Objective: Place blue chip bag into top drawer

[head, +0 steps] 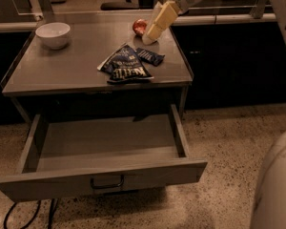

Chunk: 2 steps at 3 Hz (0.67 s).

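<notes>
The blue chip bag lies crumpled on the grey table top, white lettering up, just right of the middle. My gripper hangs over the back right of the table, tilted down and to the left, about a hand's width behind the bag and not touching it. The top drawer is pulled wide open below the table and nothing lies in it. Its dark handle faces the camera.
A small flat dark blue bar wrapper lies just right of the bag. A red round object sits beside the gripper. A white bowl stands at the back left. Dark cabinets run behind, and cables lie on the floor.
</notes>
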Tool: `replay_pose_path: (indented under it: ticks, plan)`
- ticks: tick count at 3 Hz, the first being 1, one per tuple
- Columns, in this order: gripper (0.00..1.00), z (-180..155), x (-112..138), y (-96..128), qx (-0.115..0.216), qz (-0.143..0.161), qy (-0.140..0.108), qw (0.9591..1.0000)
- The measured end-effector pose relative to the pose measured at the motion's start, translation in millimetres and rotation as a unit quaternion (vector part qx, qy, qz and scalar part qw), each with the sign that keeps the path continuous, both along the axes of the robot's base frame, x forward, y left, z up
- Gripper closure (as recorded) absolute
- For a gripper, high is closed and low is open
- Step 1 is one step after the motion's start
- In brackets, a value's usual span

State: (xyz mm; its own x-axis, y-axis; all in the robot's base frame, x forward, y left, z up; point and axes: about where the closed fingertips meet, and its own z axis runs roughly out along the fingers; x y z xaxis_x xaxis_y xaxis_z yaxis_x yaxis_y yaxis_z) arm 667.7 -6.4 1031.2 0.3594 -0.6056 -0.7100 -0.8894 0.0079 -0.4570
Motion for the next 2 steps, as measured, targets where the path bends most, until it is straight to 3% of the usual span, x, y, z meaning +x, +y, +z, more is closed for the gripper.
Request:
replay_pose_path:
  ticks: [2]
  plan:
    - [0.00, -75.7, 14.3, 0.7, -0.002, -0.001, 0.070, 0.9975]
